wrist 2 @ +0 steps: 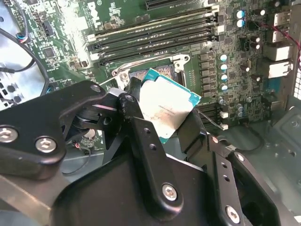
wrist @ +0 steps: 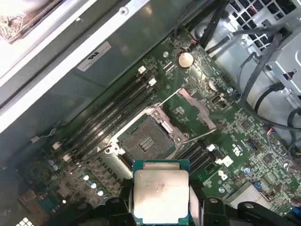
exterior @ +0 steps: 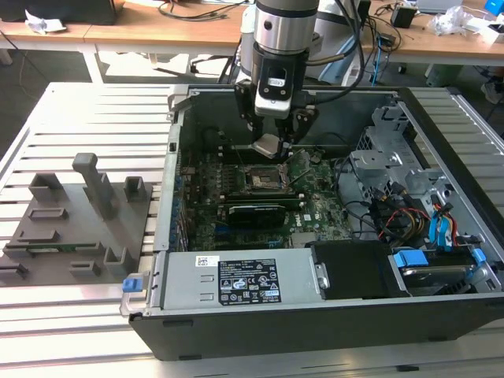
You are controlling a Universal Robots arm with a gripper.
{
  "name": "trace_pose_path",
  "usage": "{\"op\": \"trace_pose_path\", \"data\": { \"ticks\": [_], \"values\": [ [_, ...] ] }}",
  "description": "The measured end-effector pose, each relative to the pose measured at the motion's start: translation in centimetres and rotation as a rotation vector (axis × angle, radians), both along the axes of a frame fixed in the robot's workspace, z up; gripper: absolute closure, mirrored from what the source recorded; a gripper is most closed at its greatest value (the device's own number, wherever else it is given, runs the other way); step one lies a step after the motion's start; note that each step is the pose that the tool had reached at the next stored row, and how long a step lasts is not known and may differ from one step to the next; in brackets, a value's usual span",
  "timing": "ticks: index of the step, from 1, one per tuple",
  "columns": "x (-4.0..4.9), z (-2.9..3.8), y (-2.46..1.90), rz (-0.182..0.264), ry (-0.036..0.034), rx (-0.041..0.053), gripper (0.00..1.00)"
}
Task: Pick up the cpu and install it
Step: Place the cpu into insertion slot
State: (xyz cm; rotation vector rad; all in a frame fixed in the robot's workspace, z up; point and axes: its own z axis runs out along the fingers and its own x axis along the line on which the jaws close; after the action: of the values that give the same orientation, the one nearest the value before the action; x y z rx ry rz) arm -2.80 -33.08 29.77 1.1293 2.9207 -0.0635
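My gripper hangs inside the open computer case, shut on the cpu. The cpu is a small square chip with a shiny silvery top and a green rim; in both wrist views it sits between the black fingers, as cpu and cpu. The chip hovers a little above the motherboard, close to the open black socket. In the first wrist view the socket lies bare with its metal bracket swung open beside it.
Memory slots run alongside the socket. Cables and drive cages fill the case at the exterior view's right. A grey fixture tray with upright pegs stands on the slatted table at the exterior view's left.
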Motion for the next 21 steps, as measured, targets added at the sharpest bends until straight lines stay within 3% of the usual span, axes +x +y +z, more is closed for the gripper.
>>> {"op": "trace_pose_path", "data": {
  "ticks": [6,21],
  "values": [
    [0.00,0.00,0.00,-0.068,0.0000,-0.0001,0.45],
    [0.00,0.00,0.00,-0.189,0.0000,-0.0008,0.45]
  ]
}}
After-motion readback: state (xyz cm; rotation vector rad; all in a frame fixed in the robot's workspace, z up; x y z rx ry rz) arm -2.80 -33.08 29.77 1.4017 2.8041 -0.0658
